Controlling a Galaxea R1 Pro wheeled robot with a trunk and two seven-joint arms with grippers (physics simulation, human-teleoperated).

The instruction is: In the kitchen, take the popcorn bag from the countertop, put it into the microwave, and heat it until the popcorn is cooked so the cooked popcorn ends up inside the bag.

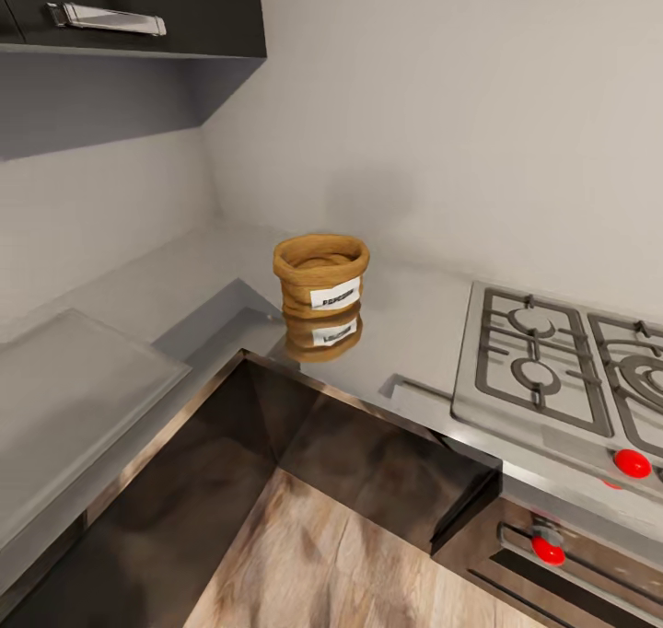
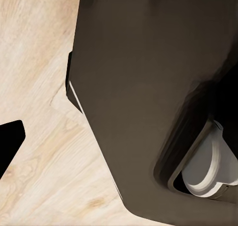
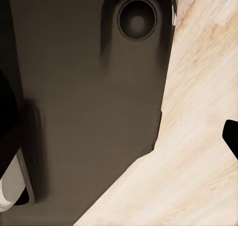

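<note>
The popcorn bag, a squat tan sack with a rolled rim and a white label, stands upright on the grey countertop in the corner, mirrored in the glossy top. What it holds cannot be seen from here. The microwave is out of view. In the left wrist view my left gripper hangs over the wooden floor and my own dark base, its black fingertips wide apart at the frame's edges. My right gripper hangs likewise, a fingertip at one edge. Nothing is held.
A steel gas hob with red knobs sits to the right of the bag. A pale flat board lies on the counter's left leg. A dark wall cabinet hangs at the upper left. Dark base cabinets border the wooden floor.
</note>
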